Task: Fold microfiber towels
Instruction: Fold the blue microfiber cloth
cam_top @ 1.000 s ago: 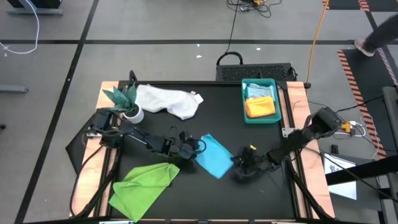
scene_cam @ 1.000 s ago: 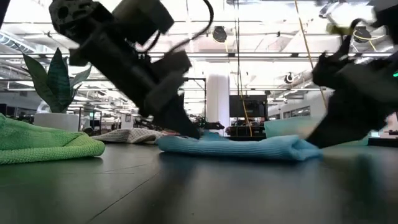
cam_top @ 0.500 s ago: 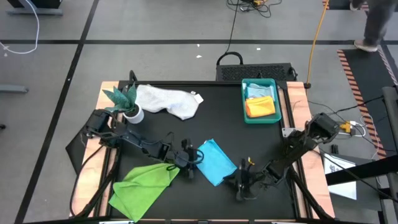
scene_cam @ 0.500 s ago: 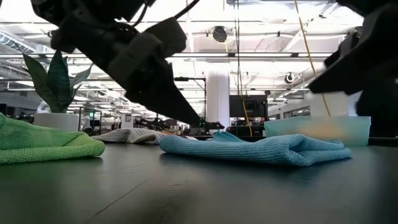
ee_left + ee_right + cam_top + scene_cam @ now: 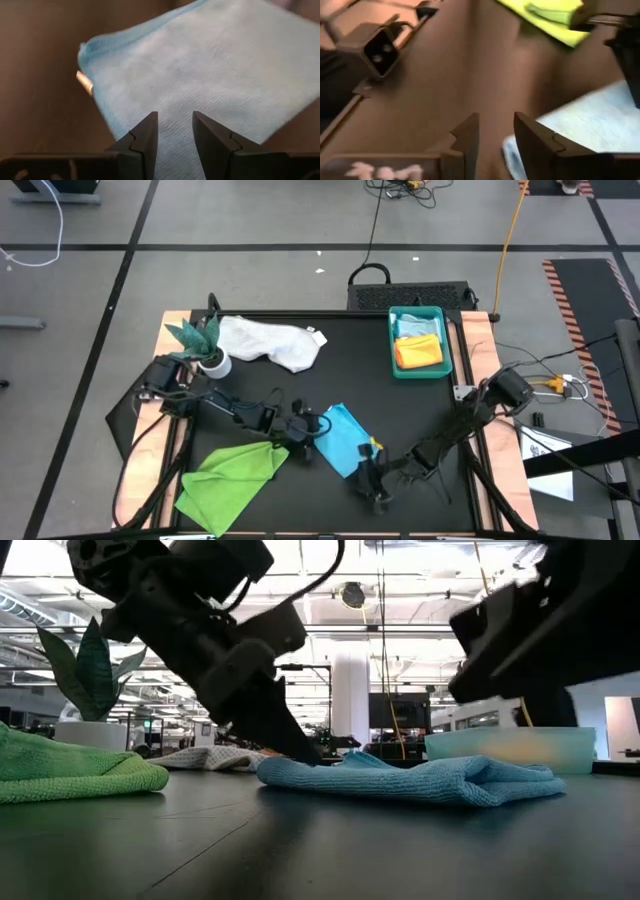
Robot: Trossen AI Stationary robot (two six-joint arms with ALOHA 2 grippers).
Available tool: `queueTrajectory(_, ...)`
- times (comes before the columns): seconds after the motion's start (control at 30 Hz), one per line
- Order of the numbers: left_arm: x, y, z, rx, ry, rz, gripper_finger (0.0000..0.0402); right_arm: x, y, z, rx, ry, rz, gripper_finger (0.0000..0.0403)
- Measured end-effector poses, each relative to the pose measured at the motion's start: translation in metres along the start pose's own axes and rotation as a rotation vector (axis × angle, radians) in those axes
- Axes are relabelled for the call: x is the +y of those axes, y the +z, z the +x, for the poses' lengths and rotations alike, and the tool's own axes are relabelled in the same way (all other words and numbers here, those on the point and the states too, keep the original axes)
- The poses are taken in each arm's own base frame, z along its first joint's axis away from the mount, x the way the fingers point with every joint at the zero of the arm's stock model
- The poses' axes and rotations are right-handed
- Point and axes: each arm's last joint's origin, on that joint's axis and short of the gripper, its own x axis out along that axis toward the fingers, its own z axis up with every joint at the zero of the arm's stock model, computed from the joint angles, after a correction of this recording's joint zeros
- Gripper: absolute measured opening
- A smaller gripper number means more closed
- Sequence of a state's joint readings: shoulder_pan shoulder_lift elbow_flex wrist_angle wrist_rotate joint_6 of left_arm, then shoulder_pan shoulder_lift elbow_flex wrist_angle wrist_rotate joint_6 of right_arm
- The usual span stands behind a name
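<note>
1. Bright turquoise-blue microfiber towel [image 5: 345, 442]: lies folded over on the black table top [image 5: 300, 390], at about 6 o'clock from the table's centre. Its doubled layers show plainly in the low view; I judge this the piece now in work.
2. Left gripper [image 5: 173, 131]: sits at the turquoise towel's 9 o'clock edge, fingers a narrow gap apart over the cloth with nothing pinched between them. It seems placed to steady or take that edge.
3. Right gripper [image 5: 495, 134]: hangs off the towel's 5 o'clock corner, fingers parted by a narrow gap and empty, with bare table between them.
4. Lime green microfiber towel [image 5: 228, 474]: a loose heap at 8 o'clock, not yet folded.
5. White-grey microfiber towel [image 5: 272, 343]: crumpled at 11 o'clock, unfolded.
6. Teal plastic tray [image 5: 393, 340]: at 1 o'clock; holds the pale blue towel [image 5: 416, 326] and the orange towel [image 5: 420, 353], both folded, so it appears to be where finished pieces go.
7. Small green plant in a white pot [image 5: 205, 347]: at 10 o'clock, beside the white-grey towel.
8. Writing: none readable. A small tan tag [image 5: 84, 82] shows at the turquoise towel's edge, too blurred to read.
</note>
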State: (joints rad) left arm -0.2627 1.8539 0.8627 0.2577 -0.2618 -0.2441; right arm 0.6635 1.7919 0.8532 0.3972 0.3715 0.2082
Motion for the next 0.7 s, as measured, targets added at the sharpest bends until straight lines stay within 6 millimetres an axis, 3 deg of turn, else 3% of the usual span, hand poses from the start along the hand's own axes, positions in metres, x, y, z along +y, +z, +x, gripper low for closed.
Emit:
queueTrajectory(0.1, -0.004, 0.003, -0.002, -0.035, -0.009, 0.028, 0.0122, 0.005, 0.011, 0.007, 0.025, 0.006, -0.024, 0.0131)
queueTrajectory(0.3, -0.013, 0.007, -0.009, -0.059, -0.044, 0.052, 0.0122, 0.011, 0.006, 0.011, 0.173, -0.004, -0.156, 0.0137)
queueTrajectory(0.53, -0.035, 0.001, -0.021, -0.043, -0.097, 0.251, 0.0122, 0.016, 0.011, 0.008, 0.213, 0.004, -0.252, 0.0137)
queueTrajectory(0.7, -0.028, -0.001, -0.016, -0.028, -0.03, 0.257, 0.0122, 0.012, 0.007, 0.011, 0.245, -0.006, -0.272, 0.0137)
